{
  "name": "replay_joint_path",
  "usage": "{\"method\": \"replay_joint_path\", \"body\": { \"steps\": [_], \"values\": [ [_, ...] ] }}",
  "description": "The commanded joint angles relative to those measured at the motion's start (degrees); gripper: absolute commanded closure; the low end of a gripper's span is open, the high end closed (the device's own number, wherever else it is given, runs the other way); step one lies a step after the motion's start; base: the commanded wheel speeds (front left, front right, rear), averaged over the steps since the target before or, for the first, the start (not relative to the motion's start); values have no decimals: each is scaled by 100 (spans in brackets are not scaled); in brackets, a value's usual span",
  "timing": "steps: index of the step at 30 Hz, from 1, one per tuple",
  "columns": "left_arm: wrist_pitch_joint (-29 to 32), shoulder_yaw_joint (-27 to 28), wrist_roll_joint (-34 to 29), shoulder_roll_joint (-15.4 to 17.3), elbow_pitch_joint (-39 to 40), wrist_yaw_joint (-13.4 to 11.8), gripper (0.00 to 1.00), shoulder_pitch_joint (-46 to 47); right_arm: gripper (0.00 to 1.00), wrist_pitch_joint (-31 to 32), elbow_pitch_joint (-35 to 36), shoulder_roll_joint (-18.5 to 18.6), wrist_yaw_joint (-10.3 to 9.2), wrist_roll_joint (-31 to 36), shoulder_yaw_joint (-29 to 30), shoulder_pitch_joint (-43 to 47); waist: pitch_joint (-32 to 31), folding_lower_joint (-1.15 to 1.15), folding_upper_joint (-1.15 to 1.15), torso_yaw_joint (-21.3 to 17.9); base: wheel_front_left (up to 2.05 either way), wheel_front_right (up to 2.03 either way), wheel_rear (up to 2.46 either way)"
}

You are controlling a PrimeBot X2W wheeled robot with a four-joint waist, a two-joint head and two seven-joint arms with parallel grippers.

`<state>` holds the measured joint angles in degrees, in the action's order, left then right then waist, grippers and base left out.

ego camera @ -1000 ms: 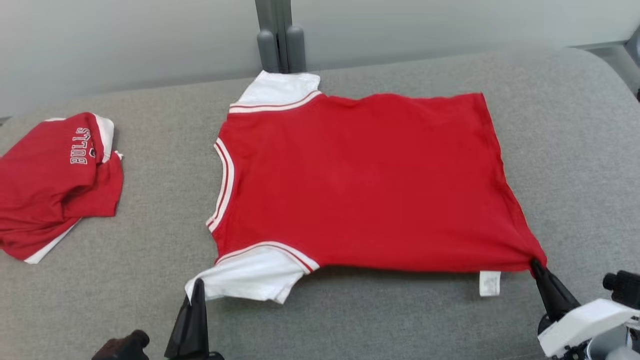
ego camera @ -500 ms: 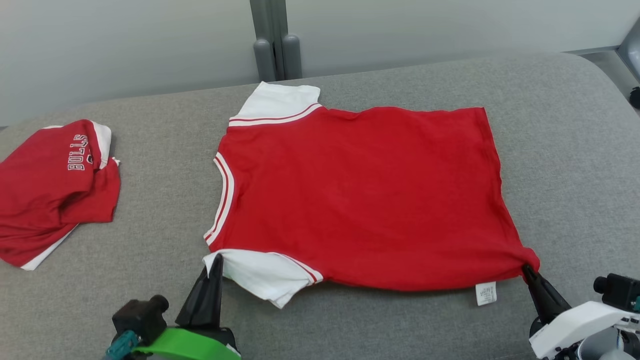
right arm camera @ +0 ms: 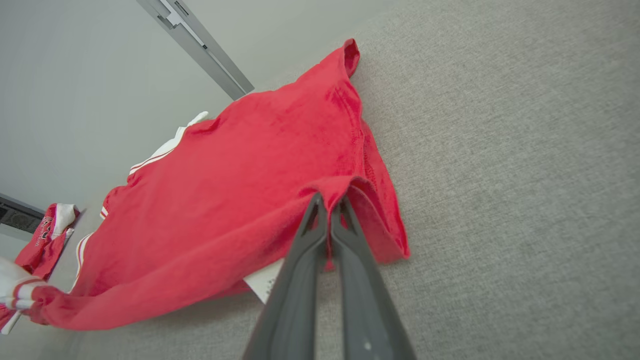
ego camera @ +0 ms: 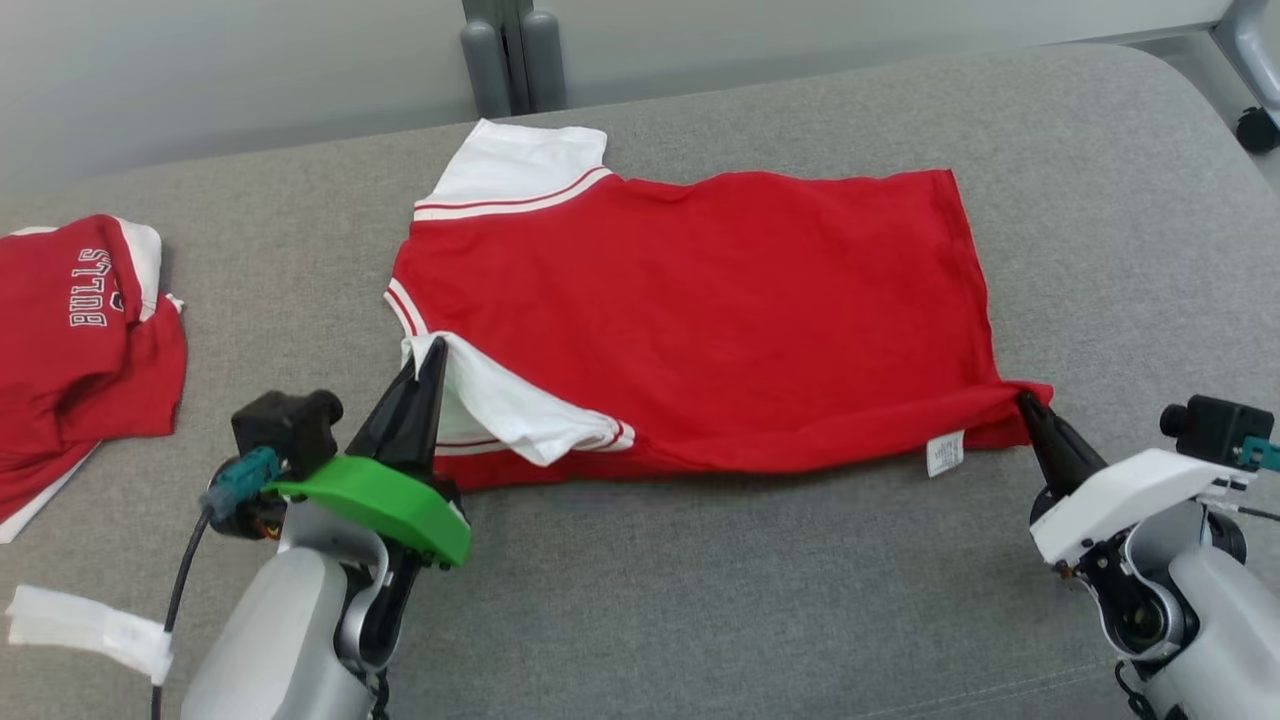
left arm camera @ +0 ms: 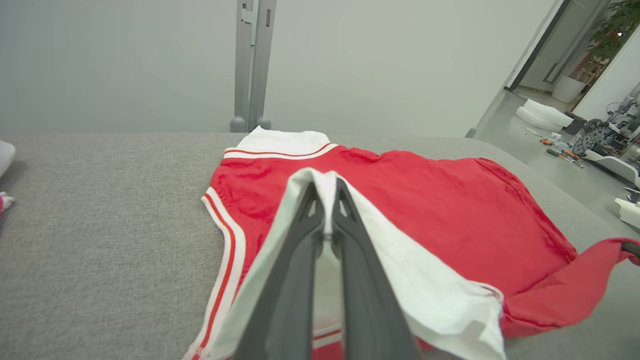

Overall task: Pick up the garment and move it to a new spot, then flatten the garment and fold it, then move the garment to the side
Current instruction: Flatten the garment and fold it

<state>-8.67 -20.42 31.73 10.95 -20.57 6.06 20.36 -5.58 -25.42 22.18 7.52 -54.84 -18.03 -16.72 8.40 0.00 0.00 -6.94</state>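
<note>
On the grey tabletop (ego camera: 720, 600), mid-surface: one red garment (ego camera: 700, 290) — white sleeve clamped in my left pincer (ego camera: 435, 348), hem corner in my right pincer (ego camera: 1023, 399) — near edge newly lifted inward, fold apparently begun.

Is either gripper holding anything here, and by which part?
Both hold the shirt. The left gripper is shut on its near white sleeve, and the right gripper is shut on its near hem corner.
</note>
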Motion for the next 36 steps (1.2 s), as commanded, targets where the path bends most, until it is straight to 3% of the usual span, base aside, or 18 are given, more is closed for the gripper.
{"method": "replay_joint_path", "body": {
  "steps": [1, 7, 8, 9, 10, 11, 16, 23, 29, 36],
  "values": [
    [-8, 7, 27, -37, -223, 30, 100, 276, 100, 28, -158, -33, -6, -6, -6, -204, 159, 0, 0, -14, 0, 0, 0],
    [-232, -117, 121, -212, -1340, 104, 100, 1048, 100, -137, -806, -101, -6, 52, -149, -786, 282, 0, 0, 36, 0, 0, 0],
    [-288, -144, 110, -225, -1502, 108, 100, 1133, 83, -172, -887, -118, -6, 31, -171, -842, 285, 0, 0, 37, 0, 0, 0],
    [-359, -160, 101, -262, -1682, 115, 100, 1222, 55, -265, -967, -117, -6, 40, -196, -897, 281, 0, 0, 40, 0, 0, 0],
    [-409, -195, 88, -295, -1822, 123, 55, 1279, 0, -327, -1015, -124, -6, 41, -228, -933, 275, 0, 0, 43, 0, 0, 0],
    [-478, -257, 63, -329, -1944, 131, 0, 1326, 0, -398, -1071, -128, -6, 33, -275, -954, 260, 0, 0, 44, 0, 0, 0],
    [-649, -122, 116, -316, -2100, 139, 0, 1180, 0, -733, -1150, 46, -6, 230, -575, -822, 138, 0, 0, 56, 0, 0, 0],
    [-652, 316, -197, -176, -1574, 143, 0, 317, 0, -941, -1104, 304, -6, 694, -837, -525, 123, 0, 0, 96, 0, 0, 0],
    [-654, 279, -267, -261, -1857, 146, 0, -63, 0, -959, -1288, 253, -6, 911, -835, -559, 218, 0, 0, 120, 0, 0, 0],
    [-651, 136, -184, -346, -2531, 148, 0, 291, 0, -964, -1706, 70, -6, 966, -918, -860, 354, 0, 0, 64, 0, 0, 0]
  ]
}}
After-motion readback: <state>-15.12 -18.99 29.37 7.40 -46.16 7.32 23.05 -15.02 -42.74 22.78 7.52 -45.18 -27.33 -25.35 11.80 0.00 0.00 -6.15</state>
